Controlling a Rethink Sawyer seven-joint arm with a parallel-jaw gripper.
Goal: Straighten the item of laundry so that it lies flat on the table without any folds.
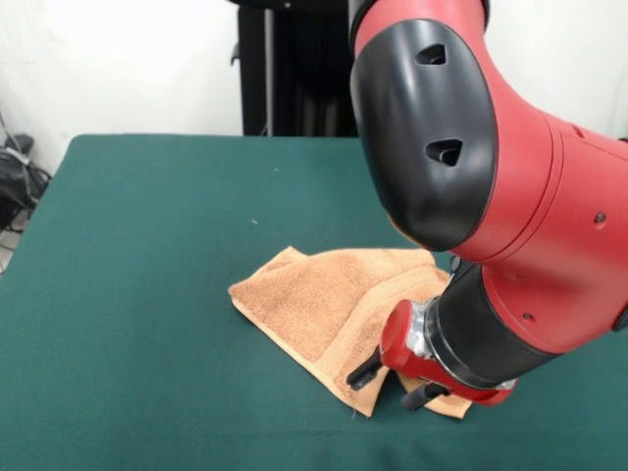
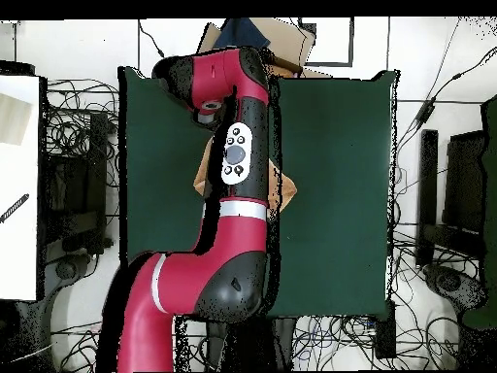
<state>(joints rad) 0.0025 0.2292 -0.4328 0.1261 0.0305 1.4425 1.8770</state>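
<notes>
While the towel [image 1: 329,304] lies folded on the table [image 1: 137,255], we see the gripper [image 1: 392,381] with fingers apart, above its near edge.

The towel [image 1: 324,299] is light orange-tan terry with a smoother woven band near its edge. The table [image 1: 147,245] is dark green. The arm [image 1: 510,196] is red and black.
</notes>
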